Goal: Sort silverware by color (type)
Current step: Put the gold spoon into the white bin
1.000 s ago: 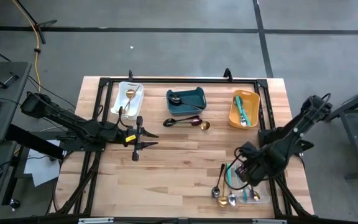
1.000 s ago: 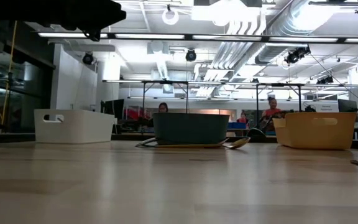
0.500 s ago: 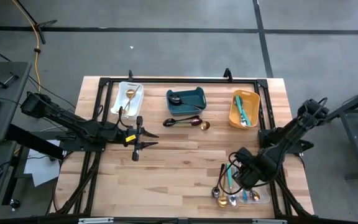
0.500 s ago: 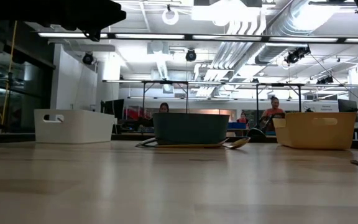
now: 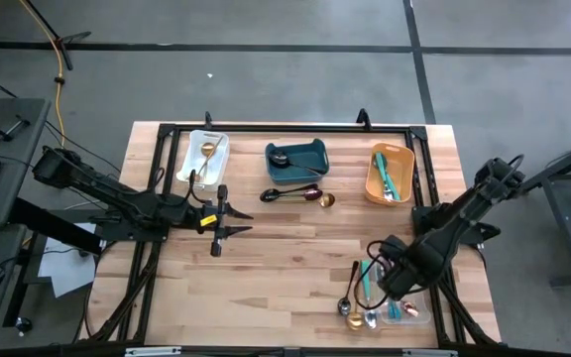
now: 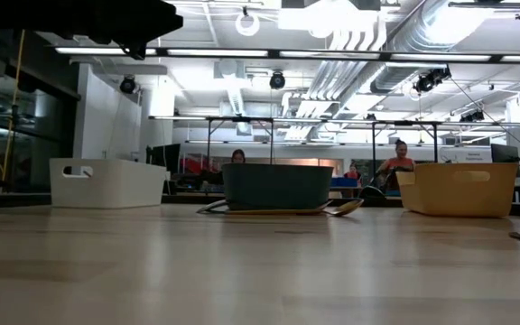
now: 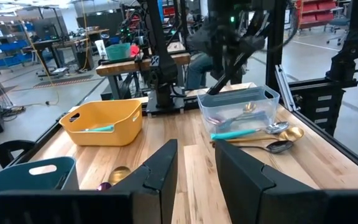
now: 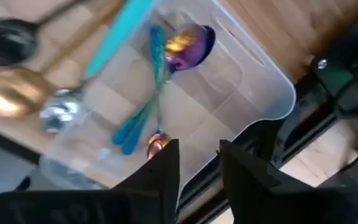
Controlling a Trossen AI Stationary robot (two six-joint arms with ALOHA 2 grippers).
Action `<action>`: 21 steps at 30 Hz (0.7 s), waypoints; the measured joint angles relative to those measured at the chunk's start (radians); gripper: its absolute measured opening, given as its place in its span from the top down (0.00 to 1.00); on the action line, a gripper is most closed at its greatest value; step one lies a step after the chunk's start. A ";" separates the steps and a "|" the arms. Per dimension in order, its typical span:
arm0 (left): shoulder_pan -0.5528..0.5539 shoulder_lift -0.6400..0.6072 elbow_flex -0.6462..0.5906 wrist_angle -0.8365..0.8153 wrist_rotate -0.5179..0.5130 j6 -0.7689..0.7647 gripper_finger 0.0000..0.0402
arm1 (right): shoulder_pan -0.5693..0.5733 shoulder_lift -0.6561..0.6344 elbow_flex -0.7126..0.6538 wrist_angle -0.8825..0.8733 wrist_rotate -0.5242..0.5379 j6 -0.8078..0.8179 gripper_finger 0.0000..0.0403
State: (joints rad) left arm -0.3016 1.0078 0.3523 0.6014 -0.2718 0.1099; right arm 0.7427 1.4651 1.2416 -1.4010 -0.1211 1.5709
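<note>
We see the right gripper (image 5: pixel 397 294) over the clear bin (image 8: pixel 253 81), fingers apart and holding nothing, with purple spoons (image 8: pixel 188 46) lying inside. The left gripper (image 5: pixel 228 224) waits mid-table, fingers apart. The spoons (image 5: pixel 300 194) by the teal bin (image 5: pixel 296 159) look tiny and blurry.

The right gripper (image 5: pixel 393 290) hangs over the clear bin (image 5: pixel 419 315) at about five o'clock on the table, and from above its dark body covers most of that bin's contents. In the right wrist view the silverware is smeared: an iridescent purple spoon (image 8: pixel 188 45) is legible, but the teal-handled pieces (image 8: pixel 143 112) run together and cannot be counted. A gold spoon (image 8: pixel 6 101) and a black spoon (image 8: pixel 8 41) are cut off by that picture's edge. In the low view only the walls of the white bin (image 6: pixel 108 182), teal bin (image 6: pixel 277 186) and orange bin (image 6: pixel 463 188) show; whatever lies inside is hidden.
</note>
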 joint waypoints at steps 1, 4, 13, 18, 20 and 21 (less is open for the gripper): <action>0.000 -0.006 0.000 -0.001 0.000 0.007 0.75 | -0.007 0.000 0.030 -0.009 0.016 -0.006 0.72; 0.000 -0.017 0.001 0.002 0.000 0.031 0.75 | -0.032 -0.001 0.111 0.046 0.203 -0.014 0.68; 0.000 -0.039 0.001 -0.015 0.000 0.024 0.75 | -0.359 0.110 -0.050 0.549 0.562 -0.609 0.66; 0.000 -0.044 0.001 -0.082 0.000 0.002 0.75 | -0.612 0.177 -0.201 0.752 0.475 -0.818 0.66; 0.000 -0.044 0.001 -0.103 0.000 -0.006 0.75 | -0.692 0.173 -0.233 0.820 0.449 -0.882 0.66; 0.000 -0.045 0.001 -0.107 0.000 -0.017 0.75 | -0.726 0.167 -0.245 0.841 0.441 -0.895 0.66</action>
State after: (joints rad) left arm -0.3016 0.9626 0.3531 0.4943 -0.2714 0.0933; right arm 0.0168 1.6319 0.9967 -0.5596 0.3197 0.6758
